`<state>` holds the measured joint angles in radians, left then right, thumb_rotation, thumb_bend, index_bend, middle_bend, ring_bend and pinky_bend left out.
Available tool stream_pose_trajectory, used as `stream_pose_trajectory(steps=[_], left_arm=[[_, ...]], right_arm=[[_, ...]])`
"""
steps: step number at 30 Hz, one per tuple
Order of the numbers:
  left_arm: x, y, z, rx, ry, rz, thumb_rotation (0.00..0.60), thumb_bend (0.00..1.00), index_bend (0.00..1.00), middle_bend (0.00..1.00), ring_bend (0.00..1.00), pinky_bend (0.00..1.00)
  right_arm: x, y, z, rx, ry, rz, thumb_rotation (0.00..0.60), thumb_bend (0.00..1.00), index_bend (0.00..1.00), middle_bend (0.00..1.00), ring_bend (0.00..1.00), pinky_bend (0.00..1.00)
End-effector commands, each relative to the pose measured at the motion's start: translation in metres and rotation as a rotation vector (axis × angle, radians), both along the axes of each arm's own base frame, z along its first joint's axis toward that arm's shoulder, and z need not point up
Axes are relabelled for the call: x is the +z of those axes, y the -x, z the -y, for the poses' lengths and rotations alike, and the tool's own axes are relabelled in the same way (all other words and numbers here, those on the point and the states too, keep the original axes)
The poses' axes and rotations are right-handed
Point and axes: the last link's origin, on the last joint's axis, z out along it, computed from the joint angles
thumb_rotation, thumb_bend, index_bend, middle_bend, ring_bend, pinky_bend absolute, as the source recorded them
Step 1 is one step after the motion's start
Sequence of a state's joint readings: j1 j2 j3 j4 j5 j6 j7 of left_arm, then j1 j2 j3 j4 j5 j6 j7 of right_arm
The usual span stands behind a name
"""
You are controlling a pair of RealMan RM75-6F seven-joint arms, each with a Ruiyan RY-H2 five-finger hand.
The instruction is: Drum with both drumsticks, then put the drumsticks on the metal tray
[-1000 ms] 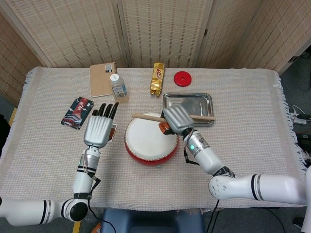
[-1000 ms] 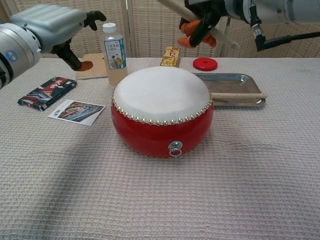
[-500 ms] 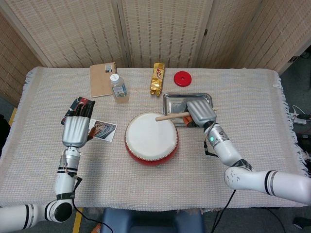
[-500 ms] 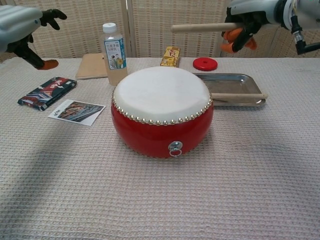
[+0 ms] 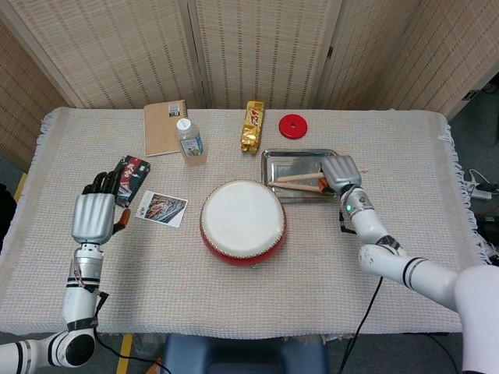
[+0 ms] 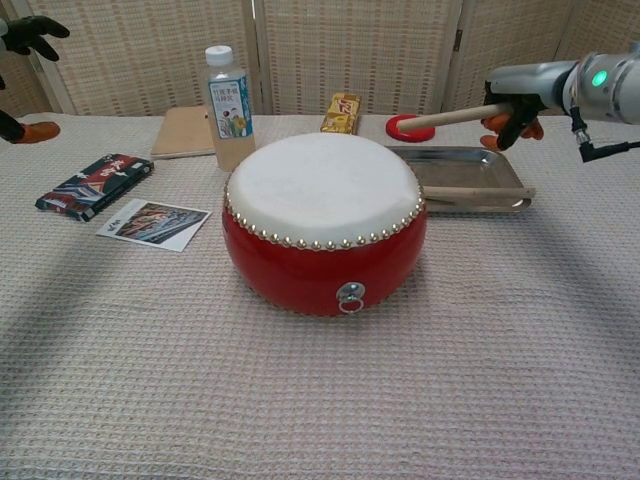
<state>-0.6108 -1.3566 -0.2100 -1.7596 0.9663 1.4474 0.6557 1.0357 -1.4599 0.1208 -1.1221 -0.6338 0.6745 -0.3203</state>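
The right hand [image 5: 340, 173] had its fingers curled around one pale wooden drumstick [image 6: 450, 117], holding it level above the rectangular metal tray [image 5: 277, 161] with its free end pointing toward the robot's left. A second pale wooden drumstick [image 6: 478, 190] lay along the tray's near rim, its tip just past the right corner. The left hand [image 5: 94, 216] held nothing, its dark fingers spread apart above the cloth near the left table edge, beside a dark printed packet [image 5: 129, 177] and a picture card [image 5: 161, 208]. The round red drum with a white skin [image 5: 242, 221] sat mid-table, just beside the tray, with open woven cloth in front of it and along the right edge. Toward the far edge stood one clear plastic bottle [image 5: 189, 140], with one brown notebook [image 5: 164, 125], one gold snack wrapper [image 5: 252, 126] and one red round lid [image 5: 293, 125] lying there. Two drumsticks, one drum and one tray were counted.
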Motion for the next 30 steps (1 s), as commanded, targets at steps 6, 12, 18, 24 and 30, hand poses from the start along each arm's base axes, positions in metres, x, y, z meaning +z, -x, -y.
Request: stream_pose_trajectory(steps=[6,12,18,24,30], left_arm=[[0.007,0.010,0.004,0.011,-0.007,0.027,0.600,0.35,0.00,0.14,0.10,0.28],[0.011,0.012,0.005,0.011,-0.015,0.045,0.600,0.35,0.00,0.14,0.10,0.28],[0.013,0.017,0.006,0.018,-0.021,0.055,0.600,0.35,0.00,0.14,0.10,0.28],[0.016,0.020,0.006,0.023,-0.035,0.065,0.600,0.35,0.00,0.14,0.10,0.26],[0.018,0.020,0.007,0.018,-0.042,0.073,0.600,0.34,0.00,0.14,0.10,0.26]], right_arm=[[-0.047,0.016,0.018,-0.032,-0.029,-0.090,0.600,0.45,0.98,0.92,0.65,0.69],[-0.061,0.015,0.026,-0.057,-0.022,-0.118,0.600,0.45,0.70,0.73,0.50,0.64],[-0.066,0.007,0.032,-0.067,0.003,-0.110,0.600,0.31,0.33,0.45,0.25,0.50],[-0.059,0.003,0.037,-0.080,0.037,-0.060,0.600,0.16,0.17,0.27,0.09,0.40],[-0.053,0.002,0.037,-0.105,0.030,0.007,0.600,0.12,0.14,0.25,0.08,0.39]])
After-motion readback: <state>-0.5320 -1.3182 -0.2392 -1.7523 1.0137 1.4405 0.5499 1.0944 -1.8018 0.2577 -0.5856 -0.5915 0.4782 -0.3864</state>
